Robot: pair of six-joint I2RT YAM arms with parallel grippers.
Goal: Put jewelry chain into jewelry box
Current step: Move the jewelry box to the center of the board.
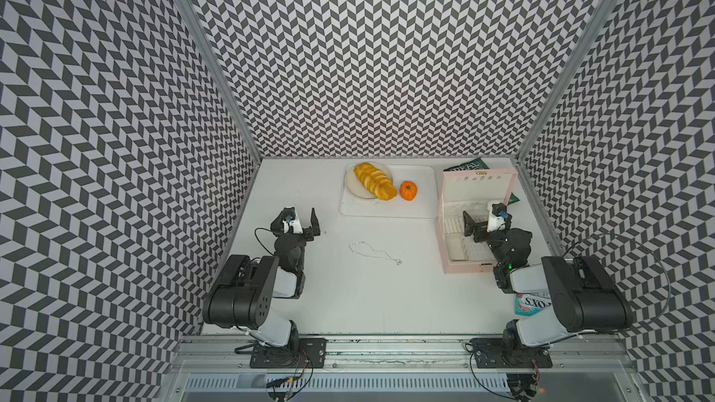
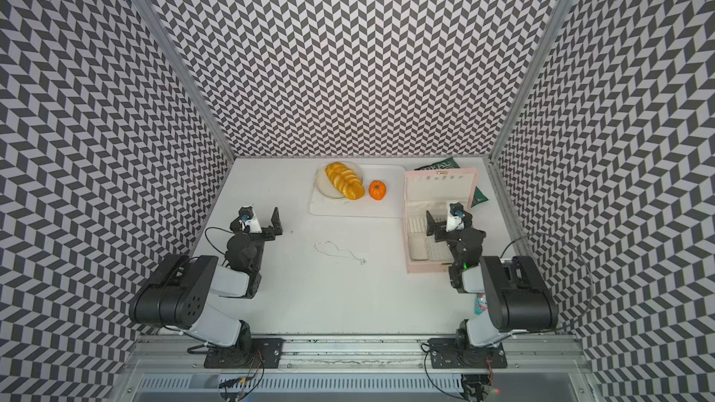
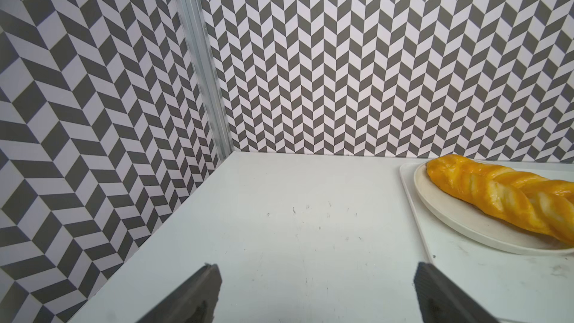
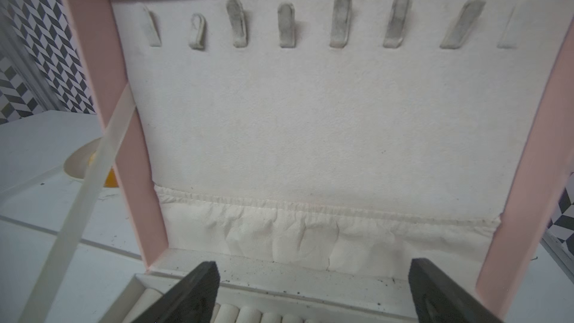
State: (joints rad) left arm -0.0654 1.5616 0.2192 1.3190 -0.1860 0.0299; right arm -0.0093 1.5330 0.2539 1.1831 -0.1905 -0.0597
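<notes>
Currently the jewelry chain (image 1: 374, 251) lies loose on the table (image 1: 367, 295). Left gripper (image 3: 316, 271) spread, empty. Right gripper (image 4: 313, 265) spread, empty, over the open jewelry box (image 1: 464, 268).

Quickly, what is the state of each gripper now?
Left gripper: open, holding nothing.
Right gripper: open, holding nothing, over the open pale pink hinged jewelry box.

Three walls (image 1: 387, 52) papered in a grey-and-white chevron pattern fill the top and both sides of both top views. Aluminium posts (image 1: 207, 56) slant inward from the upper corners to the back corners. A white, lightly scuffed counter (image 1: 367, 295) occupies the lower centre, evenly lit. A metal rail (image 1: 387, 346) crosses the bottom.
</notes>
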